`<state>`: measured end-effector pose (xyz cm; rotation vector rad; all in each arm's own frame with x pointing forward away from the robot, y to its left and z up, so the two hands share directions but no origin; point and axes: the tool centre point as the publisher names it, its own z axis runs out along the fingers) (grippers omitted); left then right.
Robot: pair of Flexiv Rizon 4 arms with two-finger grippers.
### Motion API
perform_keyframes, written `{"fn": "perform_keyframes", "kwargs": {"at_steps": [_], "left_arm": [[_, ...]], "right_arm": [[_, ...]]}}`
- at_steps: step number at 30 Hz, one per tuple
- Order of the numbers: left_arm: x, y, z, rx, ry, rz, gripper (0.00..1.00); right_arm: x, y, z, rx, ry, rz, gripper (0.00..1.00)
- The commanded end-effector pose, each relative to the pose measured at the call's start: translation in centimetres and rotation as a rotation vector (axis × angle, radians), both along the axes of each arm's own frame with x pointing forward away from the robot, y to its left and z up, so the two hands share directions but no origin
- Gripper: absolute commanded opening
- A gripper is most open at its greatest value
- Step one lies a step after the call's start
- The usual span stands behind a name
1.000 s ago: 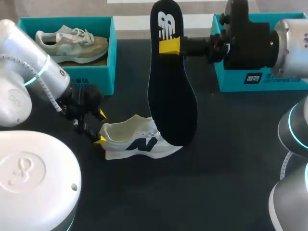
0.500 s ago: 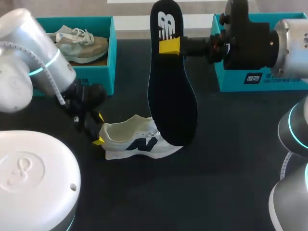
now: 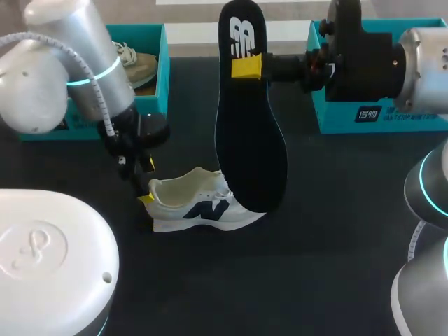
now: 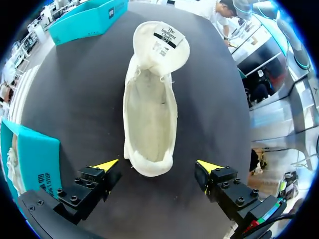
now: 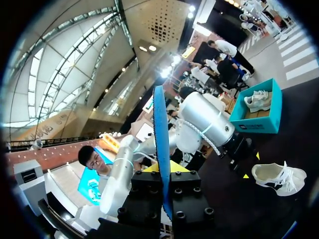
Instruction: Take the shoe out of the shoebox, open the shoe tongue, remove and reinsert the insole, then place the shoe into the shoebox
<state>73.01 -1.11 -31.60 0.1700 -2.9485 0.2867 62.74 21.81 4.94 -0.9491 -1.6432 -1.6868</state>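
Observation:
A white shoe [image 3: 196, 204] with a dark side logo lies on the black table, toe to the right. In the left wrist view the shoe [image 4: 149, 114] has no insole in it and its tongue [image 4: 162, 42] is folded forward. My left gripper [image 3: 148, 182] [image 4: 157, 165] is open at the heel, one yellow tip on each side, neither touching. High over the table, my right gripper [image 3: 246, 66] [image 5: 160, 168] is shut on the black insole [image 3: 250, 133]. The insole hangs toe down in front of the shoe and shows edge-on as the insole [image 5: 162, 149] in the right wrist view.
A teal shoebox [image 3: 155, 94] at the back left holds a beige shoe [image 3: 143, 66], partly hidden by my left arm. A second teal shoebox [image 3: 378, 115] stands at the back right behind my right arm. A white rounded joint of my left arm fills the near left corner.
My left arm has swung up and to the right, covering more of the left shoebox, while its gripper has stayed open at the heel. The right arm and the insole have not moved.

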Motion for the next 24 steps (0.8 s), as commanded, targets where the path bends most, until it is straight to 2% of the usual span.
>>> {"fn": "perform_keyframes", "kwargs": {"at_steps": [1,12,20,24], "left_arm": [[0.0,-0.4,0.4,0.043,-0.002,-0.013,1.00],[0.7,-1.2,0.0,0.033,-0.011,-0.028,1.00],[2.4,-4.3,0.4,0.023,-0.063,-0.060,1.00],[3.6,-6.2,-0.5,0.031,-0.070,-0.082,1.00]], "right_arm": [[0.2,0.6,0.1,-0.002,0.003,-0.002,0.00],[0.2,0.6,0.1,-0.002,0.003,-0.002,0.00],[0.2,0.6,0.1,-0.002,0.003,-0.002,0.00],[0.2,0.6,0.1,-0.002,0.003,-0.002,0.00]]}}
